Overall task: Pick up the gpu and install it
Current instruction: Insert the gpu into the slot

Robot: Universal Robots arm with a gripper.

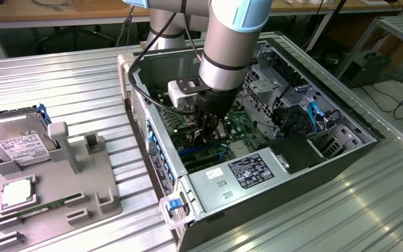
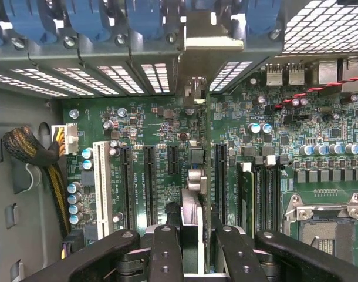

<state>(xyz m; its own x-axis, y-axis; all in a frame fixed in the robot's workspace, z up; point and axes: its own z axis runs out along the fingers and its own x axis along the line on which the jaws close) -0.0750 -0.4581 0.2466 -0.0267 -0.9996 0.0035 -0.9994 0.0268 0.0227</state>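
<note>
My gripper (image 1: 209,135) is down inside the open computer case (image 1: 341,118), just above the green motherboard (image 2: 155,126). In the wrist view its black fingers (image 2: 164,252) are shut on the gpu (image 2: 192,214), a thin card seen edge-on. The card runs away from the gripper (image 2: 196,238) between the black expansion slots (image 2: 149,182). Its pale metal bracket (image 2: 209,38) sits at the case's rear slot openings. I cannot tell whether the card's edge is seated in a slot or just above it.
The grey fixture tray (image 1: 96,199) on the exterior view's left holds a silver hard drive (image 1: 16,139), a processor (image 1: 18,191) and a green memory stick (image 1: 48,206). The power supply (image 1: 251,170), drive cages (image 1: 272,79) and case walls close in around the gripper.
</note>
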